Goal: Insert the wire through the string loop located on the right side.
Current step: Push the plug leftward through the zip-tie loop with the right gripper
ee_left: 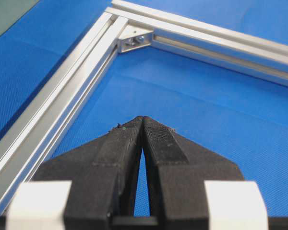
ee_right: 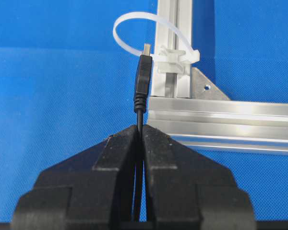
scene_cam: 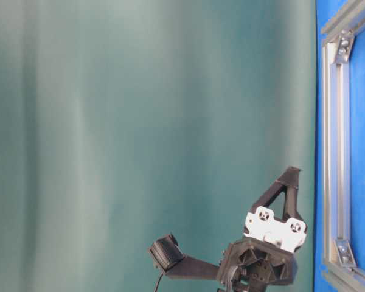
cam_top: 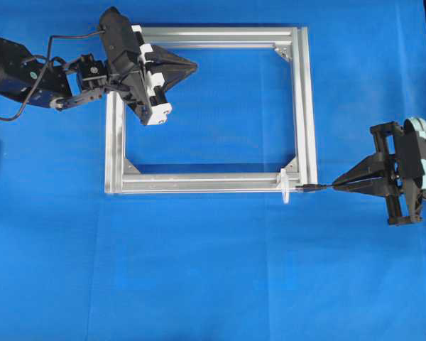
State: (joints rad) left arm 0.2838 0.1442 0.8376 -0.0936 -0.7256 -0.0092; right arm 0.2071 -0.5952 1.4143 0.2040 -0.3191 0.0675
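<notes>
Work surface (cam_top: 220, 284): flat, covered edge to edge in a saturated blue cloth with a fine woven texture, visible at close range in both wrist views. The covering lay mostly flat, with faint fold creases and marks.

Backdrop (scene_cam: 146, 121): a plain teal-green curtain or sheet filled most of the table-level view, carrying soft vertical bands of lighter and darker tone. It met the blue surface along a straight edge.

Lighting: even and diffuse, from above; shadows on the cloth were short and soft-edged, with a paler wash toward the upper middle of the backdrop.

Windows, floor, other furniture: not shown.
</notes>
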